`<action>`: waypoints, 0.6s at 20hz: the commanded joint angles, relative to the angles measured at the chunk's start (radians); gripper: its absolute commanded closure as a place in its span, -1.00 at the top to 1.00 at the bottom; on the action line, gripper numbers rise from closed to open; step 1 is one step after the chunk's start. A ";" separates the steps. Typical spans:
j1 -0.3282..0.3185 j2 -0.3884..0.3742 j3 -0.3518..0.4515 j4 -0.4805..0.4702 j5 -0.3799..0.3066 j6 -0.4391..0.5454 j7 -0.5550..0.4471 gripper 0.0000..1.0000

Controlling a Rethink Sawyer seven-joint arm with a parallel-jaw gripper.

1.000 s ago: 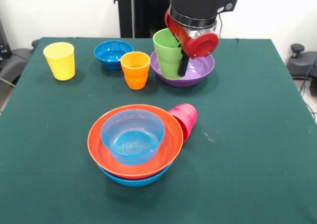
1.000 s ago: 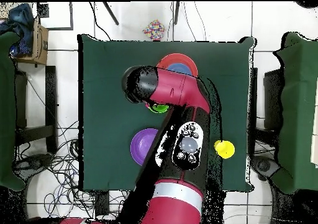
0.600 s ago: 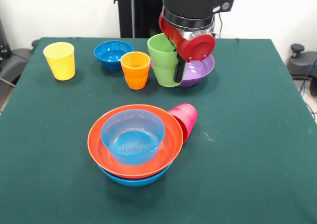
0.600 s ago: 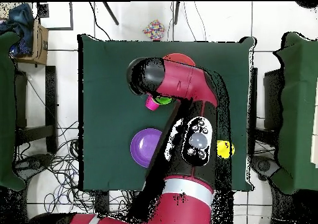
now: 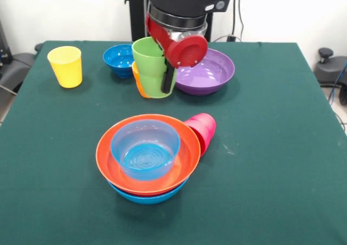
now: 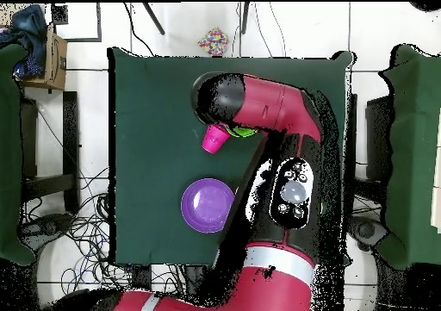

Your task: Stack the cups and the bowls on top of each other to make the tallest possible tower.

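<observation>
With jaws pinching the green cup (image 5: pixel 153 66), I carry it above the table (image 5: pixel 282 147).
Upright, so it can nest in the tower (image 5: pixel 147 157).

Readable text: none on the cups, bowls, arm or table.
Labels, brands, numbers: none legible.

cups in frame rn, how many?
4. Yellow plastic cup stands far left. Light green plastic cup is held by the gripper. Orange plastic cup is mostly hidden behind it. Magenta-pink plastic cup lies beside the stacked bowls.
</observation>
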 commanded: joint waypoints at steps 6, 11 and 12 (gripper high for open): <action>0.008 0.085 0.114 -0.009 -0.127 -0.018 -0.174 -1.00; 0.023 0.108 0.110 0.001 -0.153 -0.087 -0.129 -1.00; 0.023 0.108 0.112 0.005 -0.154 -0.098 -0.123 -1.00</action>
